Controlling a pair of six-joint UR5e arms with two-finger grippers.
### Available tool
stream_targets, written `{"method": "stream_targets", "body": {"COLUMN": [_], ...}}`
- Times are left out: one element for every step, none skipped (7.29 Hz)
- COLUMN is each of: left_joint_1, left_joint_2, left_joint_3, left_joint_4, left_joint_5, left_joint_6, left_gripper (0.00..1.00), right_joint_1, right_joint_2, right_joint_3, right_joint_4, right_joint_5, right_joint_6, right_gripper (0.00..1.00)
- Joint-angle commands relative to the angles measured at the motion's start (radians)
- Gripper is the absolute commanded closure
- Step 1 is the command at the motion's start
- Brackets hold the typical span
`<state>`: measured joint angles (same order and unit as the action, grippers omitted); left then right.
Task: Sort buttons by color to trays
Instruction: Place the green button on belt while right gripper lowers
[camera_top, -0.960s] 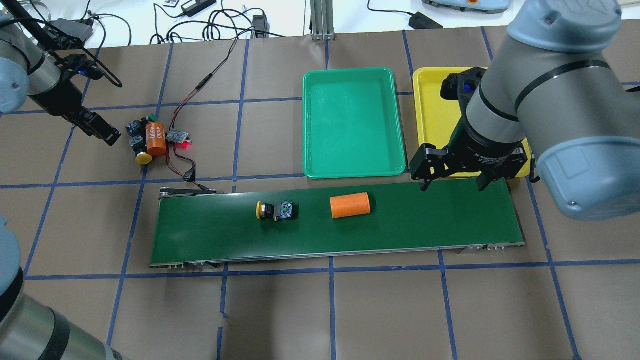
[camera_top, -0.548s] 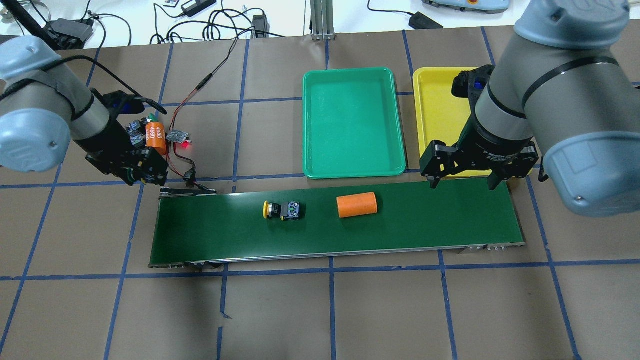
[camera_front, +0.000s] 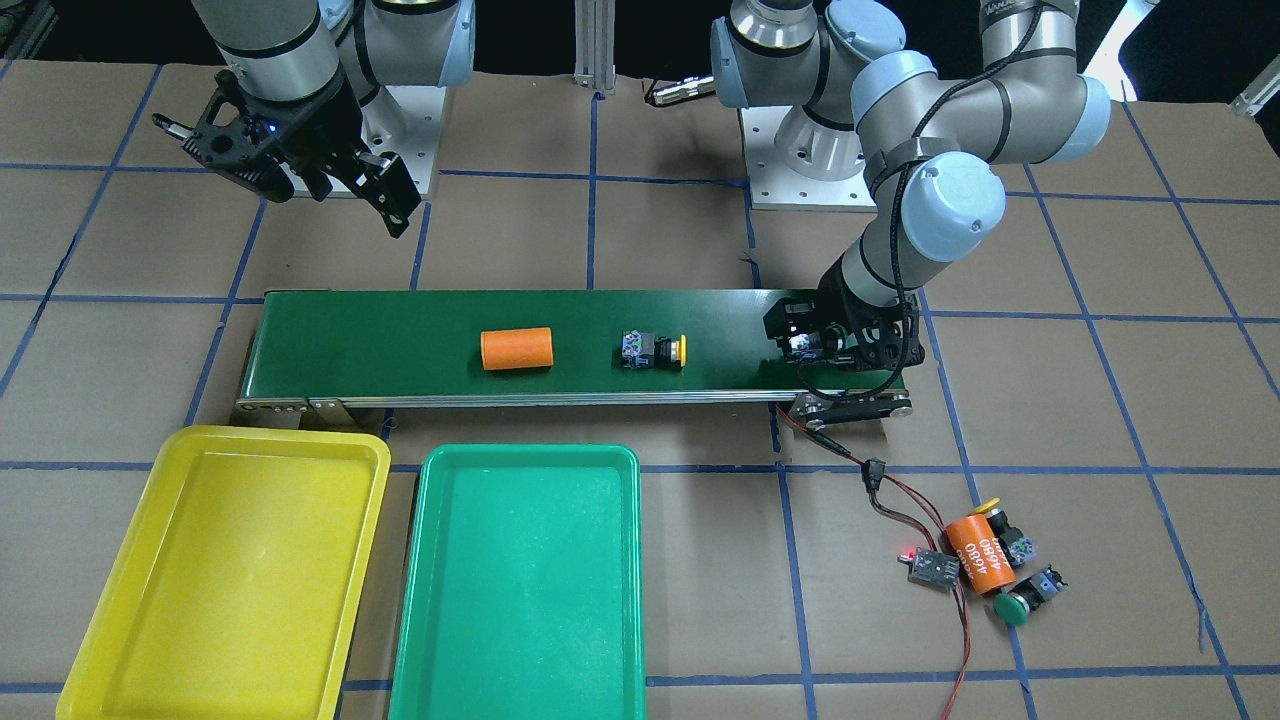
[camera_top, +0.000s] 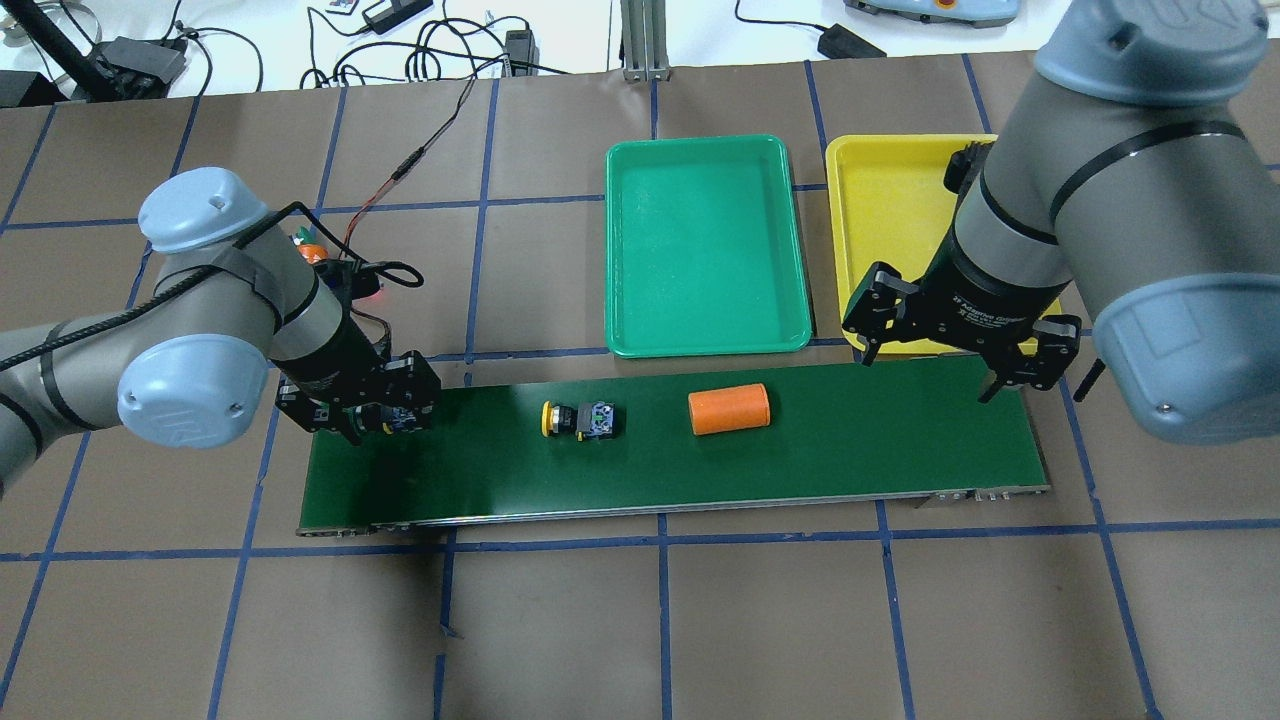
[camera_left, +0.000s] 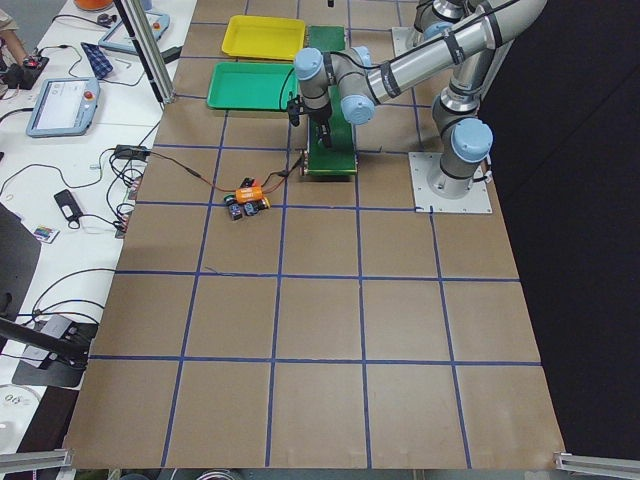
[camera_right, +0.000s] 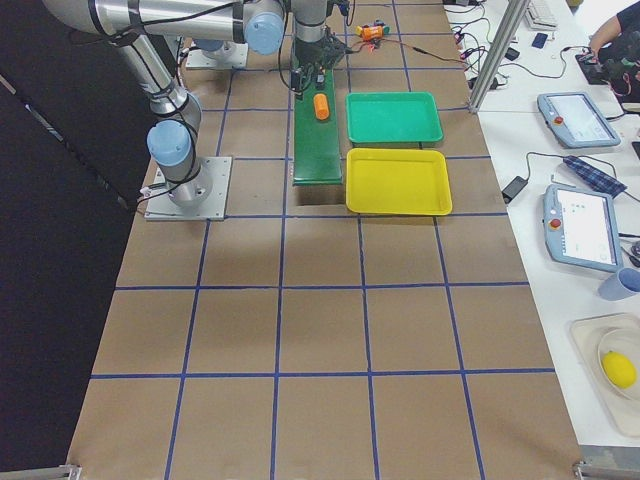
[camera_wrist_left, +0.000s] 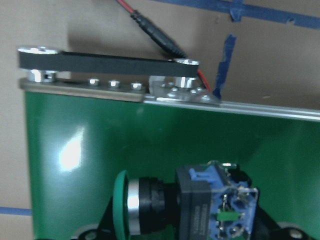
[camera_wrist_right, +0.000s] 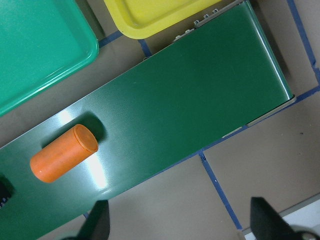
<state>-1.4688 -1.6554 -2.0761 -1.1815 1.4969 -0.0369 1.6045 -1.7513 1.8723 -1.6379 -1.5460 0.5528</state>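
Observation:
A green-capped button (camera_wrist_left: 200, 205) with a blue contact block sits in my left gripper (camera_top: 368, 416), which is opening just above the left end of the conveyor belt (camera_top: 850, 450). A yellow-capped button (camera_top: 577, 420) lies on its side mid-belt. My right gripper (camera_top: 950, 368) hangs open and holds nothing over the belt's right end, in front of the yellow tray (camera_top: 880, 220). The green tray (camera_top: 700, 250) lies beside it. Both trays hold nothing. Another yellow button (camera_front: 1003, 528) and green button (camera_front: 1028, 596) lie off the belt.
An orange cylinder (camera_top: 728, 410) lies on the belt right of the yellow button. A second orange cylinder (camera_front: 975, 553) and a small circuit board (camera_front: 932, 570) with red wires sit by the loose buttons. Cables and devices line the far table edge.
My left gripper carried a green button past the pile to the belt's left end. The yellow button and cylinder drifted right. My right gripper turned.

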Motion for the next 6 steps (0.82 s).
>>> {"method": "stream_targets", "body": {"left_joint_1": [-0.005,0.005,0.042,0.117,0.172,0.204], "left_joint_2": [-0.003,-0.001,-0.013,-0.070,-0.163,-0.247], "left_joint_3": [0.016,0.063,0.139,0.224,0.317,0.415], "left_joint_4": [0.014,0.008,-0.009,-0.021,-0.014,-0.009], "left_joint_5": [-0.001,0.000,0.003,0.006,0.008,0.011], "left_joint_6": [0.094,0.177,0.246,0.355,0.493,0.653], "left_gripper": [0.00,0.00,0.00,0.00,0.00,0.00], "right_joint_1": [0.000,0.000,0.000,0.000,0.002,0.002], "right_joint_2": [0.009,0.007,0.007,0.003,0.007,0.000], "right_joint_3": [0.001,0.001,0.001,0.001,0.002,0.002], "right_joint_4": [-0.005,-0.002,0.000,-0.006,0.000,0.000], "right_joint_5": [0.003,0.001,-0.011,0.000,0.004,0.004], "right_joint_6": [0.050,0.050,0.053,0.070,0.184,0.323], "right_gripper": [0.00,0.00,0.00,0.00,0.00,0.00]}}
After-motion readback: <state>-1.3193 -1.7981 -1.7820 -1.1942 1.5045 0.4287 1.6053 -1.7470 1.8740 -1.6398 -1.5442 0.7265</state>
